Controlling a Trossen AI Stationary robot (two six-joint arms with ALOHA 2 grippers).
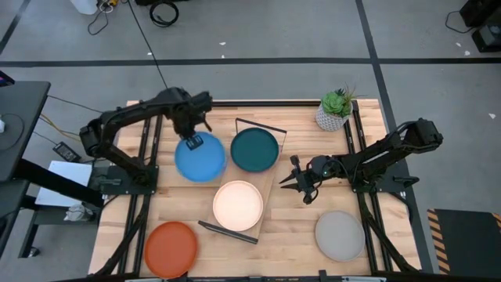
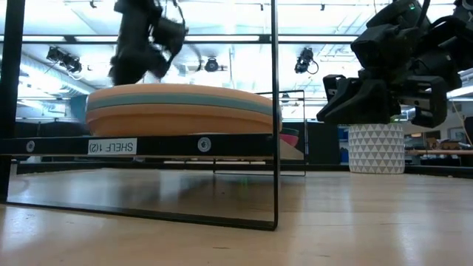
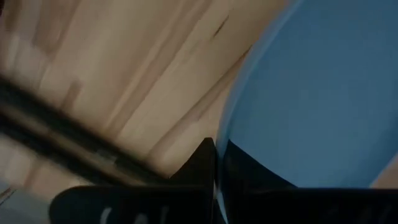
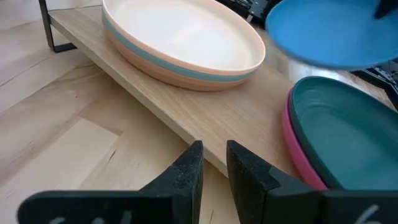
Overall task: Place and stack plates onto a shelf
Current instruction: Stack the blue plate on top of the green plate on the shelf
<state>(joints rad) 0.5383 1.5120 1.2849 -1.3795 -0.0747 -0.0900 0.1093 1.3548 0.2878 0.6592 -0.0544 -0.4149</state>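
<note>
My left gripper (image 1: 193,142) is shut on the blue plate (image 1: 200,160), which hangs in the air left of the shelf (image 1: 270,178). On the shelf's far half a dark teal plate (image 1: 254,149) lies on a magenta one (image 4: 297,146). On its near half a cream plate (image 1: 237,205) tops a stack with a light blue and a terracotta layer (image 4: 180,71). An orange-red plate (image 1: 171,249) and a grey plate (image 1: 340,235) lie flat on the table. My right gripper (image 1: 291,182) hovers just right of the shelf, open by a narrow gap, touching nothing. My left gripper pinches the blue plate's rim (image 3: 219,146) at its far edge, one finger (image 3: 198,163) under the plate and one (image 3: 252,173) on its inner face. It comes from above. The plate is lifted clear of the table and reaches toward the near side.
A potted plant (image 1: 335,110) in a white pot stands at the table's far right. Black wire frames (image 1: 261,125) (image 1: 227,231) rise at the shelf's two short ends. Bare tabletop (image 1: 297,251) lies between the orange-red and grey plates.
</note>
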